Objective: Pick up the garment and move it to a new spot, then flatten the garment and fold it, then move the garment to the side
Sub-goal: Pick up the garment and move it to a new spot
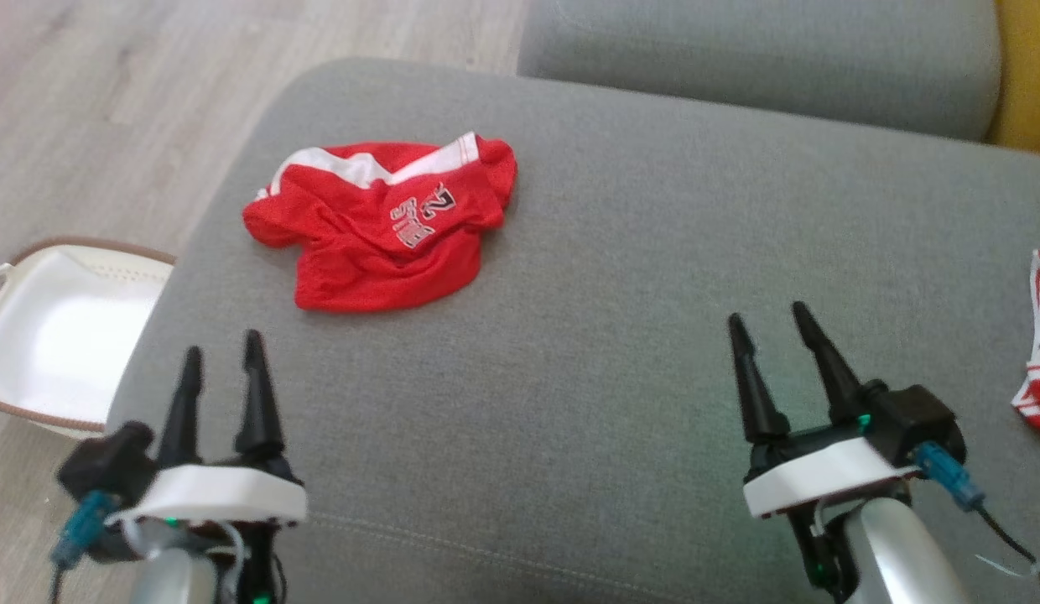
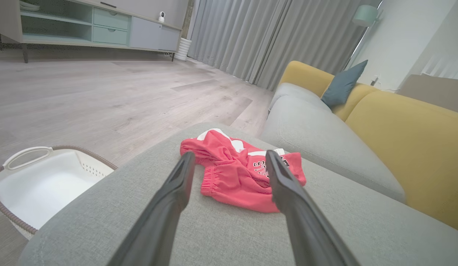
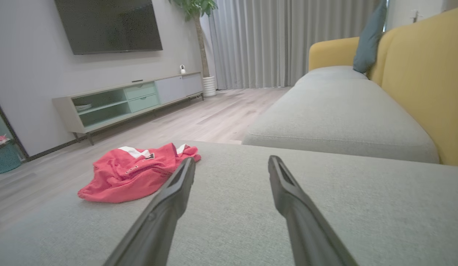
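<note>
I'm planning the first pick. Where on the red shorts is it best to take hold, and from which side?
Probably the gathered edge of the red shorts that faces the robot, approached from the near side and slightly above with the open left gripper, which is closest. That edge is bunched and seems to stand a little off the grey cushion, giving the fingers something to pinch.

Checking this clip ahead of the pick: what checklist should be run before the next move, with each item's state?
1. Left gripper open and empty: ok.
2. Right gripper open and empty: ok.
3. Red garment uncovered on the grey cushion: ok.
4. Garment lying flat: not ok, crumpled.
5. Bare cushion beside it for a new spot: ok.
</note>
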Robot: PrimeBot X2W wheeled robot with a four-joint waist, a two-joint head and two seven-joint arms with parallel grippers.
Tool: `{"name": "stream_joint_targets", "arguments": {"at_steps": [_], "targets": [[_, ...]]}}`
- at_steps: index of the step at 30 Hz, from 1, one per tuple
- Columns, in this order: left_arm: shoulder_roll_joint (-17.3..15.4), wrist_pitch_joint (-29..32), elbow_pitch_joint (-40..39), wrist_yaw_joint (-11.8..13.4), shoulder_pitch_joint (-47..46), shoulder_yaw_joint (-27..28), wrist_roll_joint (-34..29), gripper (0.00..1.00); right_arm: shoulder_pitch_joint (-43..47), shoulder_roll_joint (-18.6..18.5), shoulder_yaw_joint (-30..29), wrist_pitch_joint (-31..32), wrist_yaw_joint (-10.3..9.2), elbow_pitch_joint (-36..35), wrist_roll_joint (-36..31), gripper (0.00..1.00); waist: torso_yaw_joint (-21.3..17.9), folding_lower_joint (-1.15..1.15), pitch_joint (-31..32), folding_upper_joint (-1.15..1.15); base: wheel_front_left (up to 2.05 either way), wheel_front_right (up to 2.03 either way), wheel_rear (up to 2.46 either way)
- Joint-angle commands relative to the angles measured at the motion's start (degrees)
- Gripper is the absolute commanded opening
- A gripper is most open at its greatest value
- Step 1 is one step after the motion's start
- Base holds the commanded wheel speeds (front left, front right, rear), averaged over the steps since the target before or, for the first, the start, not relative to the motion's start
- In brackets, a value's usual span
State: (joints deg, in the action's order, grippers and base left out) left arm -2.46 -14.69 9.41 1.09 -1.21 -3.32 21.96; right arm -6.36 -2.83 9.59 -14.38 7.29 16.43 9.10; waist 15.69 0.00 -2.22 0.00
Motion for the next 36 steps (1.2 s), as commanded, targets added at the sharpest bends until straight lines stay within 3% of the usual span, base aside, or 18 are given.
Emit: {"name": "stream_joint_targets", "arguments": {"at_steps": [1, 10, 16, 22, 26, 36], "targets": [[-0.42, -0.31, -2.23, -0.34, -3.41, 3.58, 0.62, 1.0, -2.64, -0.05, 0.47, -0.62, 0.2, -2.22, 0.07, 1.0, -1.27, 0.0, -2.13, 0.0, 0.0, 0.0, 0.0], [-1.04, -0.31, 0.52, -2.97, -10.37, 8.73, -0.91, 1.0, -6.64, -0.05, -5.05, 0.94, 0.2, -6.55, -2.11, 1.0, -4.46, 0.0, -10.08, 0.0, 0.0, 0.0, 0.0], [-6.71, 3.49, 10.45, -5.02, -20.93, 9.11, -0.48, 1.0, -9.46, -0.05, -9.56, 3.89, 0.2, -12.62, -5.24, 1.0, -6.0, 0.0, -16.11, 0.0, 0.0, 0.0, 0.0], [-12.73, 14.92, 20.21, -7.33, -31.45, 4.27, -1.6, 1.0, -11.53, -0.05, -11.52, 6.64, 0.2, -19.27, -7.78, 1.0, -7.16, 0.0, -21.52, 0.0, 0.0, 0.0, 0.0], [-16.47, 19.46, 26.24, -8.11, -37.99, 0.84, -2.8, 1.0, -12.37, -0.05, -12.06, 7.95, 0.2, -22.39, -9.2, 1.0, -7.66, 0.0, -24.71, 0.0, 0.0, 0.0, 0.0], [-20.43, 24.85, 40.72, -8.54, -49.29, -5.32, -3.3, 1.0, -12.37, -0.21, -11.52, 8.49, 0.2, -24.5, -11.06, 1.0, -8.73, 0.0, -28.75, 0.0, 0.0, 0.0, 0.0]]}}
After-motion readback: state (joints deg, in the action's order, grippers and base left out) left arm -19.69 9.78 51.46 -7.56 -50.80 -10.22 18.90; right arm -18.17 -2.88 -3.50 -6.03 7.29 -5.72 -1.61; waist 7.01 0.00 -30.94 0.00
